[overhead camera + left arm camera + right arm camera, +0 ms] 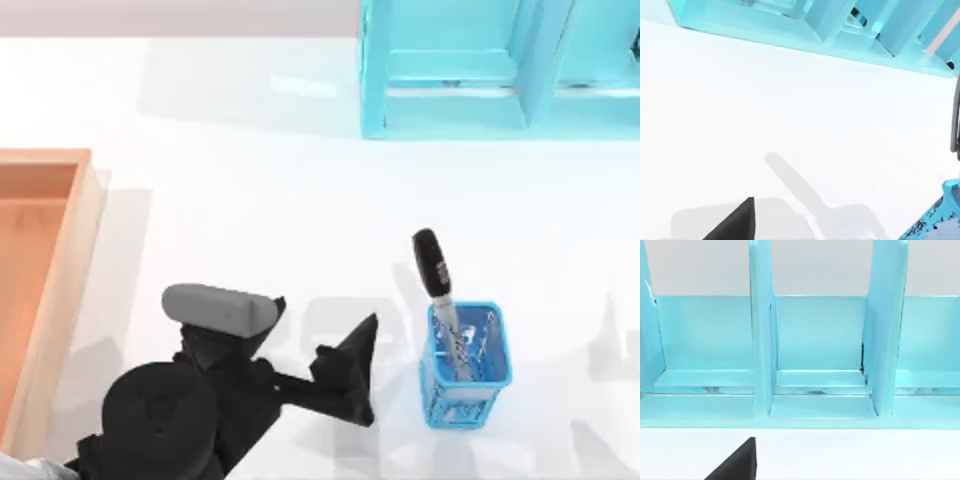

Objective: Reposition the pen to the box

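Observation:
The pen [436,280], black cap up and silver-grey barrel down, stands leaning in a small blue mesh basket [466,365] at the right of middle. Its dark cap [956,120] also shows in the left wrist view, above the basket's corner [935,222]. My left gripper [366,368] is open, level with the basket and a short way to its left, holding nothing; one fingertip [740,222] shows in its wrist view. The box [88,240], a wooden tray with a tan rim, lies at the table's left edge. My right arm is parked; its wrist view has one dark fingertip [740,462], spread as on the left.
A cyan shelf unit [450,110] stands at the back right, facing the right wrist camera [815,340]. White table [250,200] lies between the box and the basket.

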